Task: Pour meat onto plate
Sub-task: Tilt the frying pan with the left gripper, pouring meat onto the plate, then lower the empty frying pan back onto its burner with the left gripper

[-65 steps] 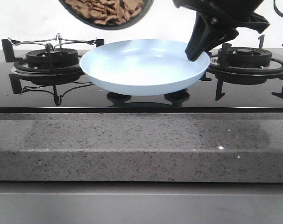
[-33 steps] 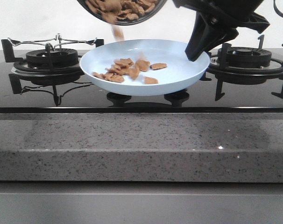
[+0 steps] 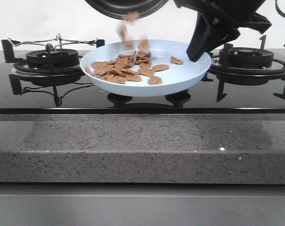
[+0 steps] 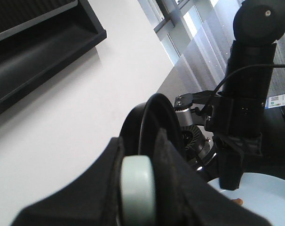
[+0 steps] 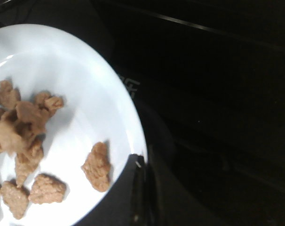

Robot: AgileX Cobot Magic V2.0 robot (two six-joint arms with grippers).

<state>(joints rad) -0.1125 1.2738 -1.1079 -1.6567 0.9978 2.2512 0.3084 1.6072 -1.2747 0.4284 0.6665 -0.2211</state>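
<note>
Front view: I tip the pan so the meat drops onto the plate.
My left claw [image 4: 138, 188] is clamped on the pan's pale handle, holding the black pan [image 3: 126, 7] tilted above so the meat [image 3: 123, 69] falls beneath it onto the plate [image 3: 189, 75]. My right claw [image 3: 199, 49] pinches the plate's rim to steady it, most meat lying away from it. Glossy black hob [image 3: 255, 96], grey speckled counter [image 3: 142, 146], white wall.
</note>
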